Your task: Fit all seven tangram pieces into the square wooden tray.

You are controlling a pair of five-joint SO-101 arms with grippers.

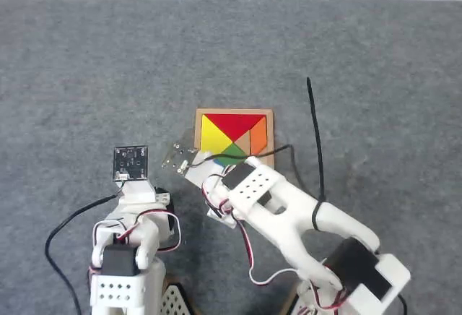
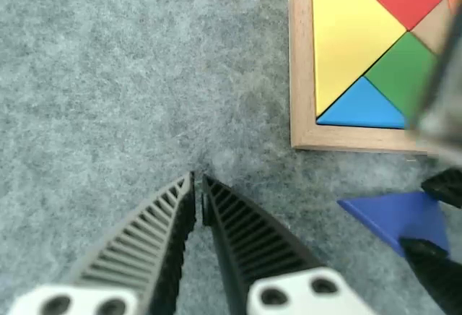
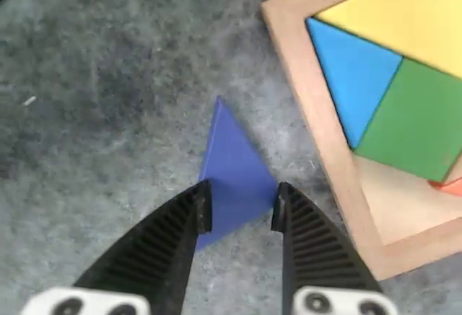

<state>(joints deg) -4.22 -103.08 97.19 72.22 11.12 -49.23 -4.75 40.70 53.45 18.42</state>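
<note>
Five coloured pieces (image 1: 232,123) sit in one tray (image 1: 234,111); one blue triangle (image 3: 234,174) outside.

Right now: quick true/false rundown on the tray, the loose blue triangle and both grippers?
1. The dark blue triangle lies on the mat, outside the tray. True.
2. The left gripper holds a piece. False: it is shut on nothing, over bare mat.
3. The tray is full. False: a bare wood gap shows beside the green piece.
4. The right gripper has a finger on each side of the dark blue triangle. True.
</note>
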